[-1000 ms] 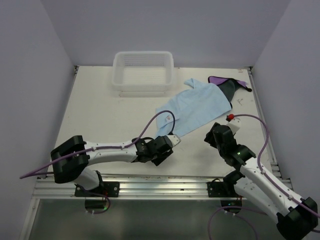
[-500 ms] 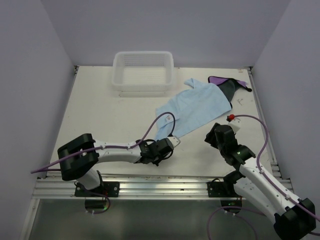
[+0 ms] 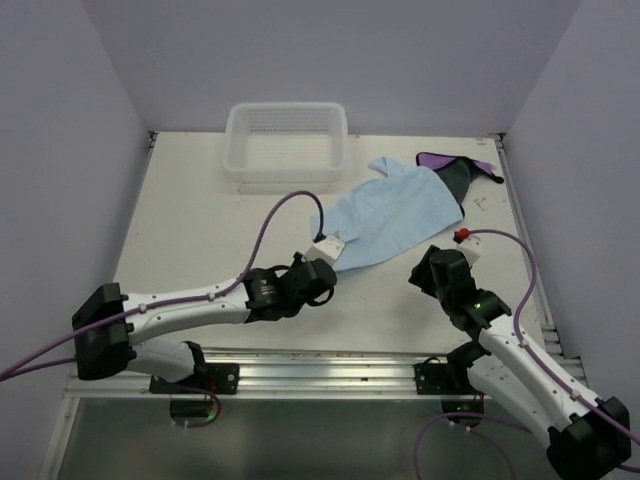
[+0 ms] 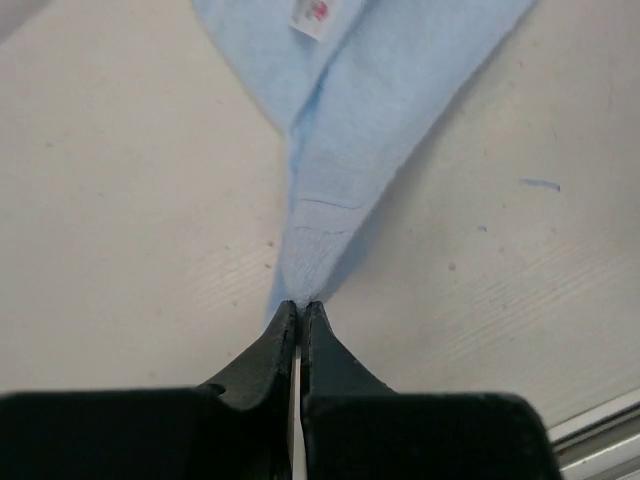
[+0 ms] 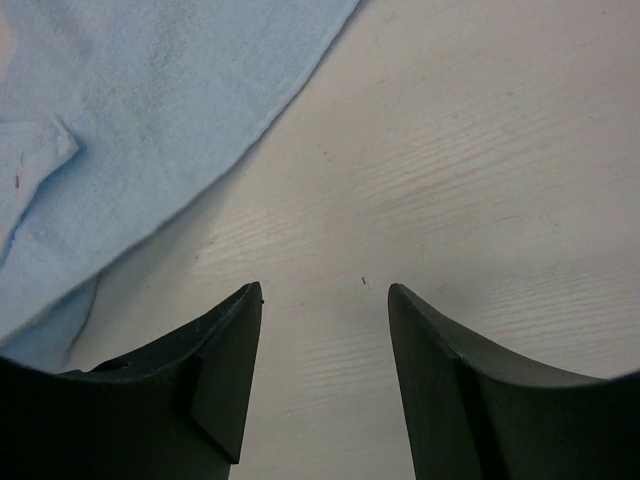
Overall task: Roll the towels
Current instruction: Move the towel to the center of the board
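At the near edge of the white table [image 3: 200, 230], an aluminium rail [image 3: 320, 375] carries both arm bases. The left arm reaches low across the near half of the table towards its middle. The left gripper [image 4: 300, 310] is clenched: in the left wrist view its two black jaws meet tip to tip, with the near corner of the light blue soft cloth towel [image 4: 350, 120] pinched between them. From that pinch the cloth runs away from the jaws in a narrow, gathered fold that widens farther out, where a small white label [image 4: 313, 15] shows at its edge.

The right arm stands near the table's right edge. The right gripper [image 5: 325, 300] is released, its jaws set well apart over bare table and holding nothing. The near right border of the light blue towel [image 5: 130, 100] lies just ahead of its left jaw, apart from it.

Seen from above, the light blue towel [image 3: 395, 215] lies spread in the right half of the table, stretching diagonally from the left gripper towards the far right corner. Its far right corner overlaps the purple towel with a dark grey side [image 3: 455, 172], which lies crumpled close to the far right corner of the table. A white plastic mesh basket [image 3: 287, 140] stands at the middle of the far edge, its near right corner close to the blue towel's far tip.
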Controlling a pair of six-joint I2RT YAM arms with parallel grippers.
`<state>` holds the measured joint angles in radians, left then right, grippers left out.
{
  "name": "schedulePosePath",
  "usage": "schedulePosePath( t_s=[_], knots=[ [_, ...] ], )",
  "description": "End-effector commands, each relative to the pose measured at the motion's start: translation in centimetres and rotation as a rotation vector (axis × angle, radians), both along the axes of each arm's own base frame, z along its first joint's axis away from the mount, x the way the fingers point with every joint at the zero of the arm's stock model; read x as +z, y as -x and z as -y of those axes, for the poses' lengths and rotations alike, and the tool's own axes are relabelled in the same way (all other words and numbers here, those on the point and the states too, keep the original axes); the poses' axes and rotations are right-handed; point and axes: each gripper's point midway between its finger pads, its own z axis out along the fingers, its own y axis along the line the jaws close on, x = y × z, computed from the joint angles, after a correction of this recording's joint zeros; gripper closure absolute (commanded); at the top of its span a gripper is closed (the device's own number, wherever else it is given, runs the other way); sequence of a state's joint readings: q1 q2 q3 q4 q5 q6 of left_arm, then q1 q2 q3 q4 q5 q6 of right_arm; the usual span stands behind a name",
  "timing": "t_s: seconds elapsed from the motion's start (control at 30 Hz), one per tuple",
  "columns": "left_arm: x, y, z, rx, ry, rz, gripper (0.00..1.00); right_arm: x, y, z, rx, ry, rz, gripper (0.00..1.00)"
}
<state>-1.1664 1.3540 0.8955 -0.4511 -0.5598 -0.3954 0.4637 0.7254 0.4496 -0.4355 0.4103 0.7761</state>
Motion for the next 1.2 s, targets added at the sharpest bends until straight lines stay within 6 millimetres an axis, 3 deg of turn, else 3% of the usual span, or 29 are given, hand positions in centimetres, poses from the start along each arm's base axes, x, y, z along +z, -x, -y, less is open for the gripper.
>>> schedulePosePath(
  t_s=[0.0, 0.13, 0.23, 0.33, 0.6, 0.83, 1.0, 1.17],
  knots=[
    [7.8, -3.0, -4.0, 0.265, 0.04, 0.233, 1.0, 2.1, -0.7, -0.1, 0.004, -0.005, 0.042, 0.43],
    [12.7, -3.3, -8.4, 0.453, 0.177, 0.345, 1.0, 2.4, -0.7, 0.4, -0.023, 0.005, 0.044, 0.48],
    [14.8, -2.6, -12.4, 0.6, 0.268, 0.419, 1.0, 2.5, -0.8, 0.5, -0.035, 0.007, 0.043, 0.51],
    [15.9, -1.9, -15.7, 0.678, 0.305, 0.472, 1.0, 2.2, -0.9, 0.5, -0.044, 0.01, 0.026, 0.53],
    [18.9, -0.5, -20.9, 0.83, 0.412, 0.577, 1.0, 0.8, -1.5, 0.1, -0.053, 0.015, -0.012, 0.53],
    [20.6, -0.3, -22.6, 0.906, 0.5, 0.641, 1.0, -0.8, -2.4, -1.2, -0.026, -0.011, -0.045, 0.54],
    [20.1, -0.6, -22.2, 0.884, 0.45, 0.657, 1.0, -0.9, -3.5, -4.5, 0.151, -0.058, -0.034, 0.58],
    [19.8, -0.6, -22.3, 0.881, 0.419, 0.676, 1.0, -2.9, -3.8, -6.4, 0.245, -0.075, -0.086, 0.59]
  ],
)
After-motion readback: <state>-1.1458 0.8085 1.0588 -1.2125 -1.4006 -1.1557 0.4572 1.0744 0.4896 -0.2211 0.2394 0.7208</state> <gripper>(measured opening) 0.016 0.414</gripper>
